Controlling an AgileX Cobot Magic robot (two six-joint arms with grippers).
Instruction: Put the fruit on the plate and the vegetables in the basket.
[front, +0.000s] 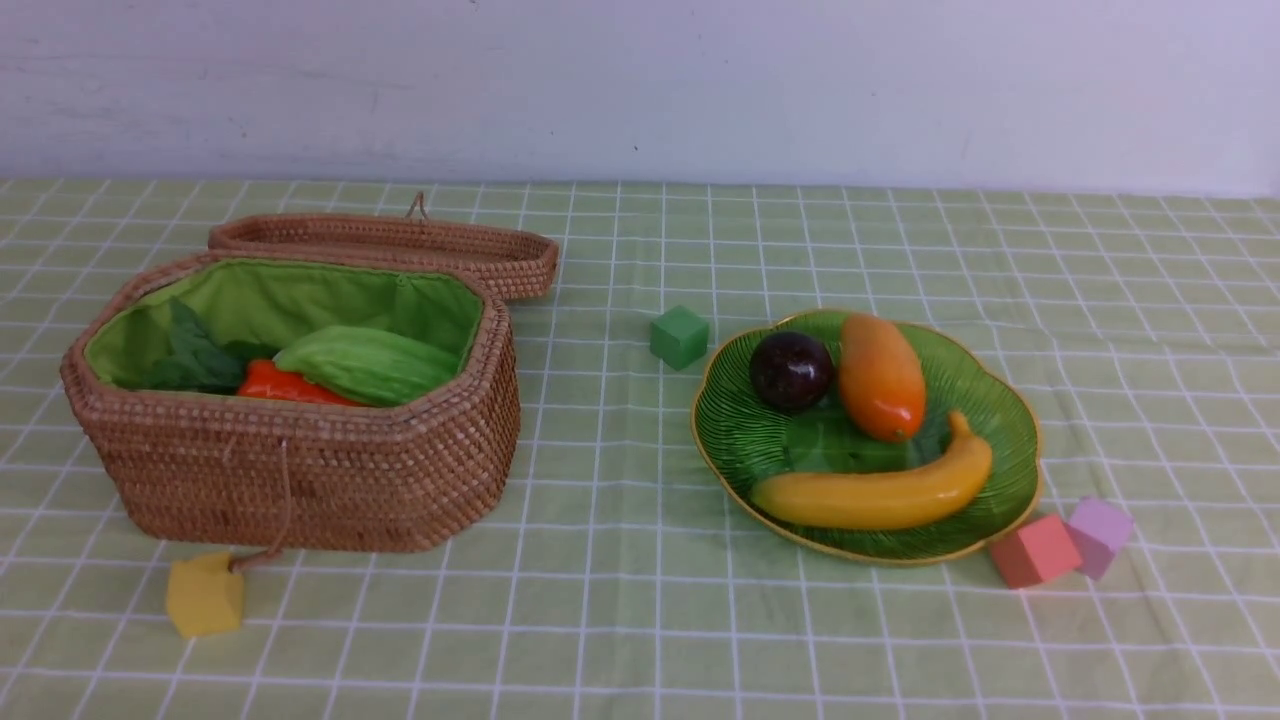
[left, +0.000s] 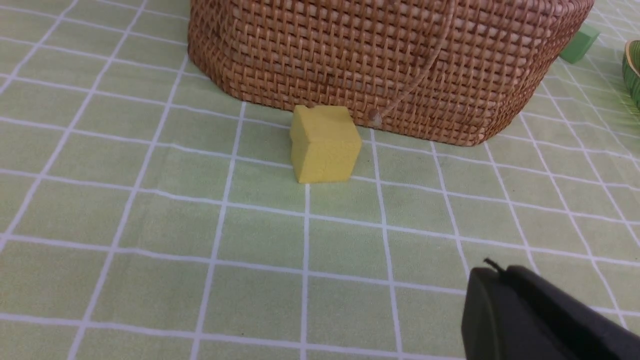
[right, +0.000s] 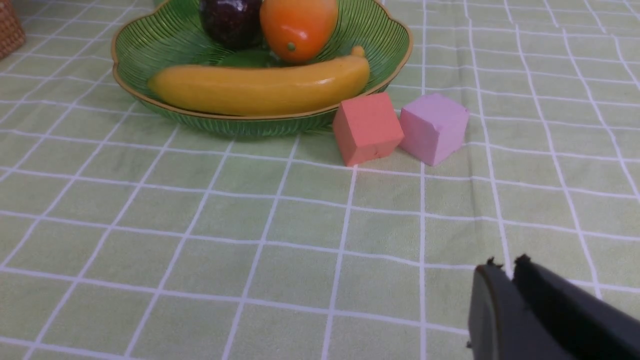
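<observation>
Sorting looks finished; stray cubes are the risk.

Both the left gripper (left: 492, 272) and right gripper (right: 502, 270) sit shut and empty, lower right. A careless sweep could knock the pink cube (front: 1035, 550) into the plate (front: 1015, 420), centre-right, jostling the banana (front: 872, 492), mango (front: 880, 377) and mangosteen (front: 791, 371); vegetables (front: 340, 368) lie in the basket (front: 300, 470), left.

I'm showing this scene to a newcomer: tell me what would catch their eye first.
The green plate on the right stands out, holding a banana, a mango and a dark mangosteen. On the left sits the open basket with its bright green lining, a gourd and a red pepper inside. Small foam cubes dot the cloth: yellow before the basket, red and pink beside the plate.
</observation>
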